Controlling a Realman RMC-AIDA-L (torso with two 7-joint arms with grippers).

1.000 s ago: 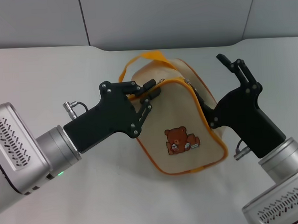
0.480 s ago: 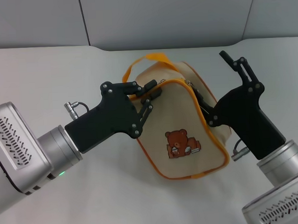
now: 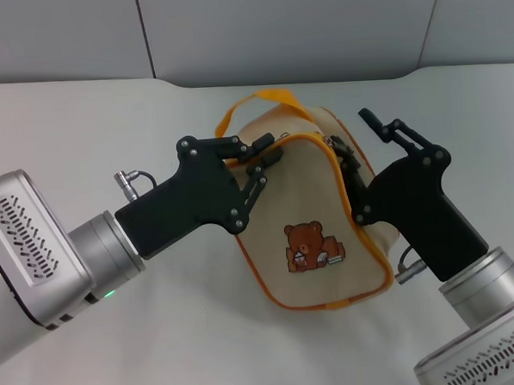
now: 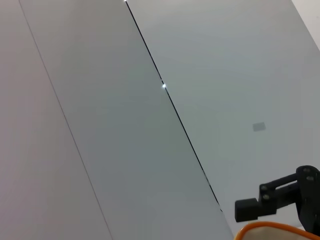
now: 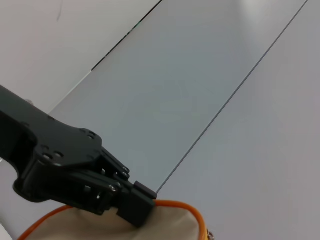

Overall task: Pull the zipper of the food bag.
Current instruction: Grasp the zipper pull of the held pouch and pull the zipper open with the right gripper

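Observation:
The food bag (image 3: 305, 199) is a beige pouch with orange piping, a bear print and an orange loop strap (image 3: 265, 98), and it lies tilted on the table. My left gripper (image 3: 260, 160) is shut on the bag's upper left piped edge. The right wrist view shows that grip (image 5: 131, 202) above the beige cloth (image 5: 100, 227). The zipper (image 3: 340, 156) runs along the bag's right top edge. My right gripper (image 3: 360, 146) is open and straddles that track, with one finger (image 3: 383, 127) above and the other against the bag. I cannot make out the pull tab.
The bag rests on a white table (image 3: 107, 123) with grey wall panels (image 3: 274, 28) behind it. The left wrist view shows mostly wall, with a black finger of the right gripper (image 4: 280, 197) and a bit of orange strap (image 4: 265, 227) at its edge.
My right gripper's upper finger has swung down and left toward the bag, narrowing the gap over the zipper. The bag has shifted slightly. My left gripper has kept its hold.

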